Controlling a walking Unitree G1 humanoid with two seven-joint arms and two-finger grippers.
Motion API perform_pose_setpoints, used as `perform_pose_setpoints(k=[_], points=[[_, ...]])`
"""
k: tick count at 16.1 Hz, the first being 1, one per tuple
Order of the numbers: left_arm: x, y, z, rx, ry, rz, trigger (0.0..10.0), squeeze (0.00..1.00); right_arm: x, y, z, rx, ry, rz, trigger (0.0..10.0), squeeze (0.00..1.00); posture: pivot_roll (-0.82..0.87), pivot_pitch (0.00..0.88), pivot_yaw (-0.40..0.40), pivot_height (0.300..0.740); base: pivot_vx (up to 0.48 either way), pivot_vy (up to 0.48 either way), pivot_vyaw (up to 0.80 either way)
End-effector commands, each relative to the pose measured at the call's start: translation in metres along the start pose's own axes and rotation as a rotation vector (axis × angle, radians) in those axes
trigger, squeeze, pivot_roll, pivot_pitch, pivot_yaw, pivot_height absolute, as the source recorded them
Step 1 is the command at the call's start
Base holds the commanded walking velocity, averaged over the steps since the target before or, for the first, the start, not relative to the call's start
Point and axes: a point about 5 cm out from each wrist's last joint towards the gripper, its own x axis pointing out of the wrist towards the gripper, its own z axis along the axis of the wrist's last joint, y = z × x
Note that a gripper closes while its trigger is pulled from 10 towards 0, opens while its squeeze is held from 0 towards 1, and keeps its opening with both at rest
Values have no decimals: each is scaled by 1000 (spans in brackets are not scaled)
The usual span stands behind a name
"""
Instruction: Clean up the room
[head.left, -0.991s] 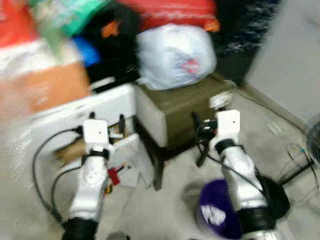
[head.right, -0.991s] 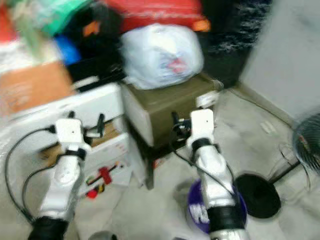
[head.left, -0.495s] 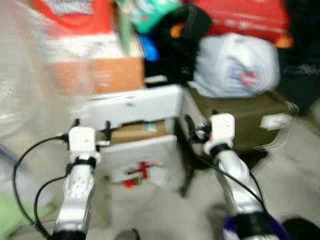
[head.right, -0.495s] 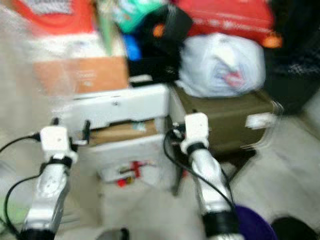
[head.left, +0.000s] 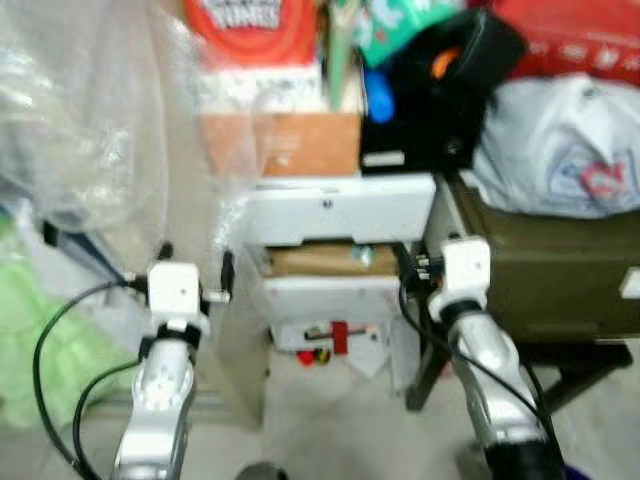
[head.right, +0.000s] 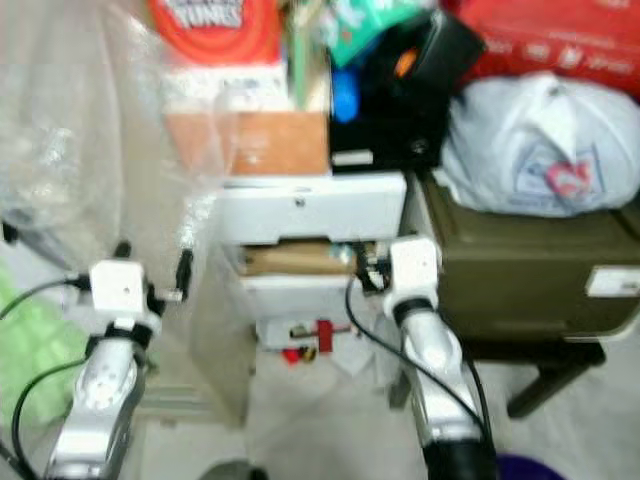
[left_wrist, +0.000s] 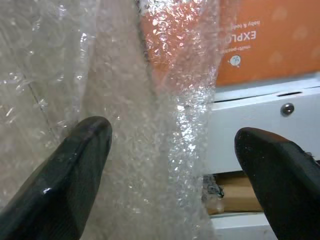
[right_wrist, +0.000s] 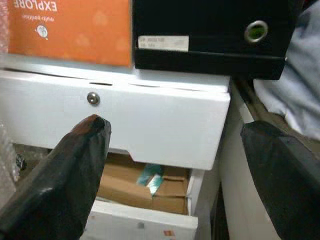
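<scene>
Clutter is seen stacked ahead: a white plastic drawer unit (head.left: 340, 210) with an orange cardboard box (right_wrist: 70, 30) and a black box with a round metal fitting (right_wrist: 210, 35) resting on its top. A pale, tied plastic bag (head.left: 565, 150) is seen lying on a dark olive cabinet (head.left: 560, 270) just beside the unit. A large sheet of clear bubble wrap (left_wrist: 125, 110) hangs at the robot's left, partly across the orange box.

Change noted: over the last second the whole view has swung from the olive cabinet and a purple tub on the floor toward the drawer unit and the bubble wrap. This is read as a turn of the camera; the objects themselves are not taken to have moved.

Left gripper (left_wrist: 172, 175) is held raised, fingers spread wide, nothing between them, directed at the bubble wrap. Right gripper (right_wrist: 175, 170) is likewise raised and spread, empty, directed at the drawer front, below which a brown cardboard piece (right_wrist: 145, 187) is seen in an open gap. Small red items (head.left: 335, 338) are seen low on the unit; blur prevents identification.

Judgement: no item is yet held. The bubble wrap appears the likeliest first target, though this cannot be confirmed.
</scene>
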Motion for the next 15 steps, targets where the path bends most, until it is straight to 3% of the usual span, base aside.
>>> perform_pose_setpoints(k=[1, 7, 10, 15], points=[[1, 14, -1, 29, 21, 62, 10000, 0, 5, 7, 10, 15, -35, 11, 10000, 0, -91, 40, 36, 740, 0, 0, 0], [1, -7, 10, 33, -8, -58, 10000, 0, 5, 6, 12, 0, -29, -5, 10000, 0, -91, 59, 26, 740, 0, 0, 0], [4, -9, 11, 25, -2, -64, 10000, 0, 4, 3, 11, -14, -21, -30, 10000, 0, -95, 58, 27, 740, 0, 0, 0], [4, -9, 11, 22, 4, -69, 10000, 0, 4, 4, 11, -11, -15, -28, 10000, 0, -93, 59, 28, 740, 0, -353, 0]])
